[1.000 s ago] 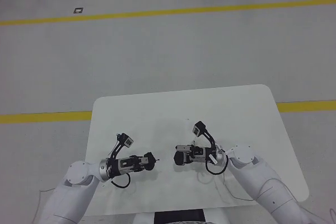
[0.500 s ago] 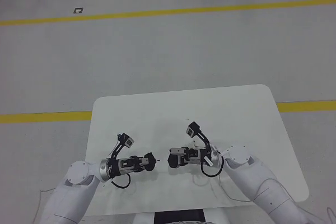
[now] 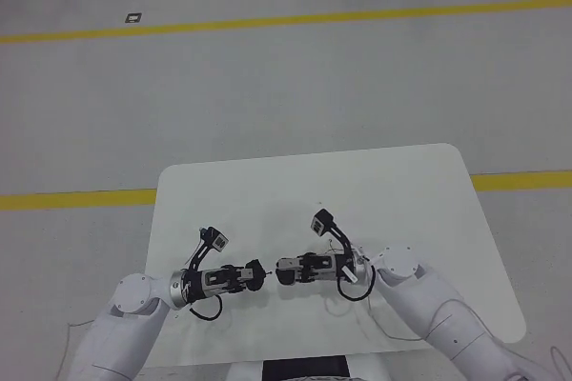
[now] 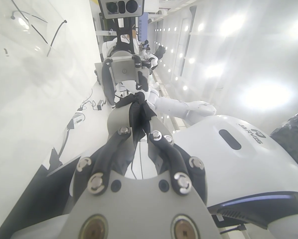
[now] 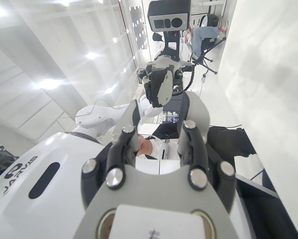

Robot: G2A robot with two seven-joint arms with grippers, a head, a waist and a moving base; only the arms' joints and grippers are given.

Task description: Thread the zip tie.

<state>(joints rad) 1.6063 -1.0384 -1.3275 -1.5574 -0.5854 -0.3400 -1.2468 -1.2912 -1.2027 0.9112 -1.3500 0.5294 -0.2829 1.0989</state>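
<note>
My left gripper (image 3: 255, 274) hangs low over the front of the white table (image 3: 410, 190), pointing right. In the left wrist view its fingers (image 4: 125, 115) are pressed together on a thin black zip tie (image 4: 137, 125) whose end pokes out toward the other arm. My right gripper (image 3: 284, 271) faces it nose to nose, a short gap away. Its two fingers stand apart with nothing between them (image 5: 161, 115). Straight ahead in the right wrist view is the left gripper (image 5: 159, 88). The left wrist view shows the open right gripper (image 4: 125, 75) just beyond the zip tie's tip.
Several loose black zip ties (image 4: 56, 33) lie on the table off to one side of the right arm. The table's front edge runs close below both grippers. A person sits on a chair (image 5: 206, 33) in the room behind, away from the table.
The right gripper has moved left across the table, closing most of the gap to the left gripper. The left arm has kept still with the zip tie.
</note>
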